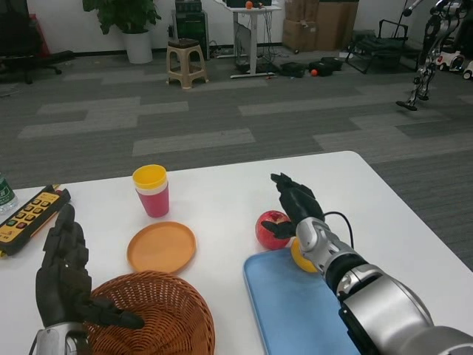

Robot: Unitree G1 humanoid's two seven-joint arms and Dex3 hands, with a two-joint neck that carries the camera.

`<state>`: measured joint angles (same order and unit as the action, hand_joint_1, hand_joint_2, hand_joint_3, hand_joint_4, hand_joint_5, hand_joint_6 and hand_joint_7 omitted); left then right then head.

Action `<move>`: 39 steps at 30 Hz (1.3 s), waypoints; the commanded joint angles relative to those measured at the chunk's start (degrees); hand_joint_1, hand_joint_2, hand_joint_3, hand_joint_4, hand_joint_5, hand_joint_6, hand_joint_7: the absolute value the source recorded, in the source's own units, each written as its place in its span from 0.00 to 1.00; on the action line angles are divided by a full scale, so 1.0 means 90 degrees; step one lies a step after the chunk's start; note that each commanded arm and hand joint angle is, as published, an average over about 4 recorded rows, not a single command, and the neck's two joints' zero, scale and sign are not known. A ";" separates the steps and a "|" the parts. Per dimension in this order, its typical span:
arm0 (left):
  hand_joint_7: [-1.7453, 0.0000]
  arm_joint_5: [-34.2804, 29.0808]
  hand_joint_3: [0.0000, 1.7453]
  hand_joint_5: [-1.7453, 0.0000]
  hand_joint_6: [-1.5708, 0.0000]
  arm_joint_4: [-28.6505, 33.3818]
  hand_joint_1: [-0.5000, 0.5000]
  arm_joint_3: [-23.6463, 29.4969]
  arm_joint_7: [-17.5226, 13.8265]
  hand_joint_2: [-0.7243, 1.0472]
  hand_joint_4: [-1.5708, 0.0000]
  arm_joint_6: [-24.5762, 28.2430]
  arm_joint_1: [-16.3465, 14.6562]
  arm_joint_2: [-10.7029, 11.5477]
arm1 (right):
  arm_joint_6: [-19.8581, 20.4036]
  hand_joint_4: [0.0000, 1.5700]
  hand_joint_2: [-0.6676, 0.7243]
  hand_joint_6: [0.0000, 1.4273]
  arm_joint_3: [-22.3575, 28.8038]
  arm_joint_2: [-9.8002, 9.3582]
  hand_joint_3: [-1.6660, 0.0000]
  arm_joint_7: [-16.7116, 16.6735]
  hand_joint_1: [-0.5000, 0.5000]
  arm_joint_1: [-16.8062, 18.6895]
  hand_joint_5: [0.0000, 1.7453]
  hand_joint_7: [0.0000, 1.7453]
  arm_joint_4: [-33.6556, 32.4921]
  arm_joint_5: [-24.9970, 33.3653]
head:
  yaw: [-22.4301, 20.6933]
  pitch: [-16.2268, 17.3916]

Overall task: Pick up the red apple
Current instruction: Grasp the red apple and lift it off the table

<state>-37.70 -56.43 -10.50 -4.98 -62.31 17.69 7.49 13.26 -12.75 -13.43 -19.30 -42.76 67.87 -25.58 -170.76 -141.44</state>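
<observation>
The red apple (270,228) sits on the white table (222,200) just beyond the far edge of a blue tray (292,307). My right hand (295,203) is beside the apple on its right, fingers spread and pointing away, thumb touching the apple's side; it holds nothing. A yellow-orange fruit (299,259) lies under my right wrist on the tray's edge, mostly hidden. At the lower left, my left hand (65,277) rests with fingers apart against the rim of a wicker basket (159,314).
An orange plate (162,246) lies left of the apple. Stacked cups, yellow in pink (152,190), stand behind it. A yellow and black remote (29,214) lies at the table's left edge by a bottle (6,194). Carpeted floor with furniture lies beyond.
</observation>
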 commanded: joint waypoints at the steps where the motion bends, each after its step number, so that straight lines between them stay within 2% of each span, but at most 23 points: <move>1: 1.00 0.0000 0.05 1.00 0.78 -0.0019 0.00 -0.0059 -0.0033 0.05 1.00 -0.0030 -0.0027 0.0061 | -0.0199 0.00 0.20 0.00 -0.0248 -0.0012 0.81 0.0162 0.04 -0.0288 0.00 0.08 0.0139 0.0030 | 0.0051 0.0026; 5: 1.00 0.0000 0.05 1.00 0.78 -0.0039 0.00 -0.0123 -0.0033 0.05 1.00 -0.0030 -0.0007 0.0056 | -0.0355 0.00 0.27 0.00 -0.0516 0.0066 0.88 0.0221 0.04 -0.0469 0.00 0.04 0.0339 0.0030 | 0.0126 0.0063; 12: 0.99 -0.0012 0.05 1.00 0.78 -0.0063 0.00 -0.0238 -0.0033 0.05 1.00 -0.0030 0.0061 0.0056 | -0.0785 0.00 0.27 0.00 -0.0665 0.0234 0.90 0.0233 0.04 -0.0689 0.00 0.04 0.0679 0.0028 | 0.0282 0.0104; 16: 1.00 -0.0022 0.05 1.00 0.77 -0.0090 0.00 -0.0316 -0.0033 0.05 1.00 -0.0030 0.0103 0.0056 | -0.1097 0.00 0.20 0.00 -0.0692 0.0330 0.86 0.0126 0.01 -0.0852 0.00 0.04 0.0947 -0.0058 | 0.0311 0.0093; 23: 1.00 -0.0047 0.05 1.00 0.78 -0.0080 0.00 -0.0338 -0.0045 0.05 1.00 -0.0030 0.0100 0.0056 | -0.1415 0.00 0.11 0.00 -0.0700 0.0405 0.79 0.0021 0.04 -0.0894 0.00 0.08 0.1238 -0.0229 | 0.0243 0.0019; 25: 1.00 -0.0049 0.05 1.00 0.78 -0.0068 0.00 -0.0335 -0.0052 0.05 1.00 -0.0030 0.0086 0.0056 | -0.1481 0.00 0.09 0.00 -0.0692 0.0425 0.73 0.0009 0.03 -0.0894 0.00 0.10 0.1304 -0.0253 | 0.0225 -0.0036; 29: 1.00 -0.0054 0.05 1.00 0.78 -0.0058 0.00 -0.0328 -0.0062 0.05 1.00 -0.0030 0.0051 0.0066 | -0.1556 0.00 0.09 0.00 -0.0692 0.0461 0.67 0.0016 0.00 -0.0879 0.00 0.14 0.1458 -0.0263 | 0.0236 -0.0147; 34: 1.00 -0.0059 0.05 1.00 0.78 -0.0058 0.00 -0.0330 -0.0062 0.05 1.00 -0.0030 0.0044 0.0066 | -0.1573 0.00 0.09 0.00 -0.0726 0.0486 0.62 0.0018 0.00 -0.0865 0.00 0.16 0.1541 -0.0287 | 0.0246 -0.0014; 39: 1.00 -0.0071 0.05 1.00 0.78 -0.0058 0.00 -0.0338 -0.0062 0.05 1.00 -0.0030 0.0017 0.0058 | -0.1569 0.00 0.09 0.00 -0.0807 0.0544 0.62 0.0082 0.02 -0.0767 0.00 0.20 0.1570 -0.0339 | 0.0215 0.0102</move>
<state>-37.96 -56.57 -13.79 -5.50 -62.33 17.90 7.55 -0.60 -19.62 -8.88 -18.89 -49.42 81.47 -28.13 -168.78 -140.66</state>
